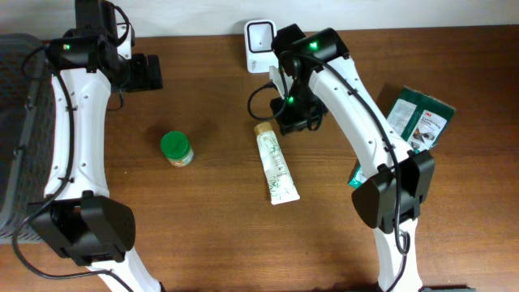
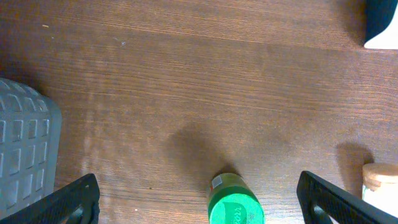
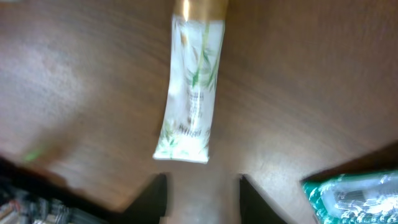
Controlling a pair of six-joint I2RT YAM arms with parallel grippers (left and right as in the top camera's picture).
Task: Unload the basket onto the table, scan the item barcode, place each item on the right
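Lying flat on the worktop near the scanner, the tube is not yet lifted or scanned, as the right jaws are seen narrow and empty close to it, while the left jaws are spread wide above the jar.

The left arm reaches far back, jaws spread wide (holding nothing); the right arm hovers, jaws narrowly parted.
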